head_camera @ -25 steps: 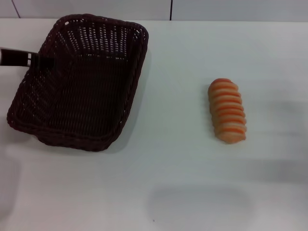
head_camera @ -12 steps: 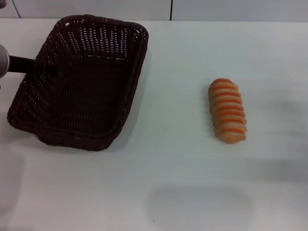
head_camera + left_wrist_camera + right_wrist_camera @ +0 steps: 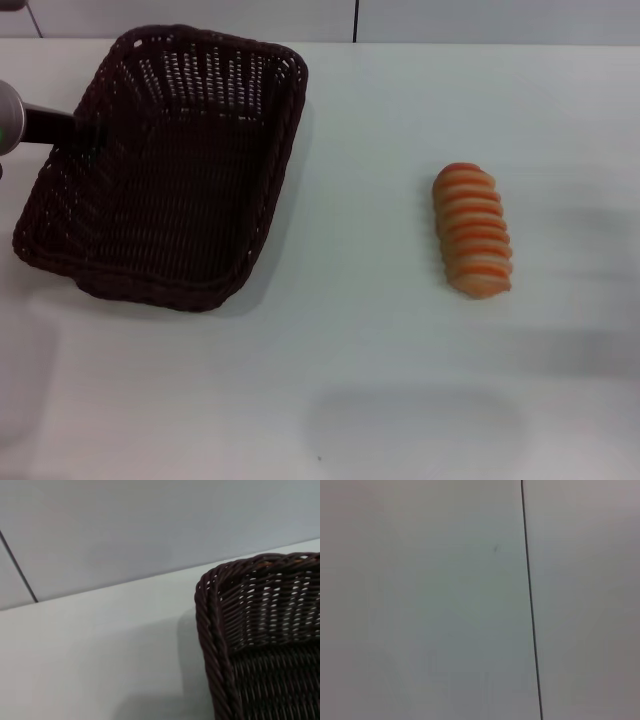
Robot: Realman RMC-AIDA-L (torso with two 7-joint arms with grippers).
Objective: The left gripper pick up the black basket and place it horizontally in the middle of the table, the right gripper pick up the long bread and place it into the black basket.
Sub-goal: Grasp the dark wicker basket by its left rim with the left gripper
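The left claw (image 3: 85,132) sat at the left rim of the black basket (image 3: 170,170), reaching in from the left edge of the head view. Over the last second it had slid a little back toward the left, and the basket had shifted only slightly with it. Whether its fingers were wide, narrow or clamped on the weave could not be told against the dark wicker. The basket lay skewed on the far-left part of the counter (image 3: 380,380), well short of the middle, so the first step looked barely begun. The left wrist view showed only a basket corner (image 3: 220,610) and bare counter.

The long bread (image 3: 472,231) lay untouched on the right, well apart from the basket. Nothing stood between them. The right claw was out of view.
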